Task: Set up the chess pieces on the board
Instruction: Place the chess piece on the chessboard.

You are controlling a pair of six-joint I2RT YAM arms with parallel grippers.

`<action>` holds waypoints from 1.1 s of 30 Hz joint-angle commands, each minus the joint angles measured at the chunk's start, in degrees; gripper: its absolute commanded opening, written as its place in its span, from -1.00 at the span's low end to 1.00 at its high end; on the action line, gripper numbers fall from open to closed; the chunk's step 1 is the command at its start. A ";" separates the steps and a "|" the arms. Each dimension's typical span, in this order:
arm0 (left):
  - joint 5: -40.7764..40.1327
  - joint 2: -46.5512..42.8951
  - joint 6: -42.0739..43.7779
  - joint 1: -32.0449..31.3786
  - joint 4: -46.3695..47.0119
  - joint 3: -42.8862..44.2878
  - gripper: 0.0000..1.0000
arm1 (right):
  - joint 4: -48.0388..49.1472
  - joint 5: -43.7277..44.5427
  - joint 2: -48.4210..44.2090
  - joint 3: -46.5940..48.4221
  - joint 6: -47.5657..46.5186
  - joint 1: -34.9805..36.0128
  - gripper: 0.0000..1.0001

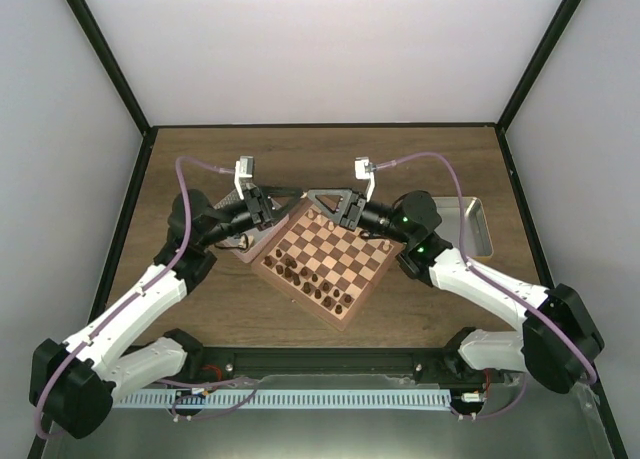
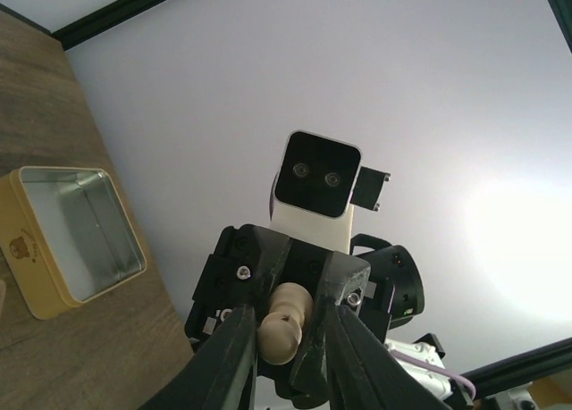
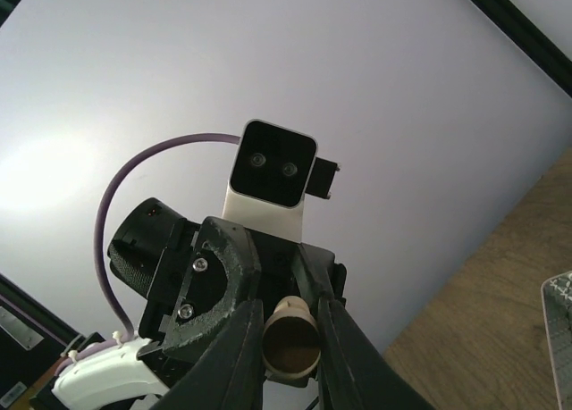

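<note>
Arms meet tip to tip above the far corner of the board [image 1: 340, 244]. Right gripper [image 1: 312, 195] is pinching a light beige chess piece [image 3: 290, 347] with its round base facing that wrist camera. Left gripper [image 1: 296, 203] has its fingers close on both sides of the same piece, but I can't tell if it's clamped. The piece is in the air, off the board.

Yellow tin [image 2: 25, 258] on table [image 2: 36, 97]; silver tray [image 1: 470, 229] right.
</note>
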 commanded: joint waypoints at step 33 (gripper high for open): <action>-23.14 17.63 44.27 -2.68 -53.29 17.34 -0.92 | -44.87 35.04 -16.49 -4.50 -11.64 -0.51 0.34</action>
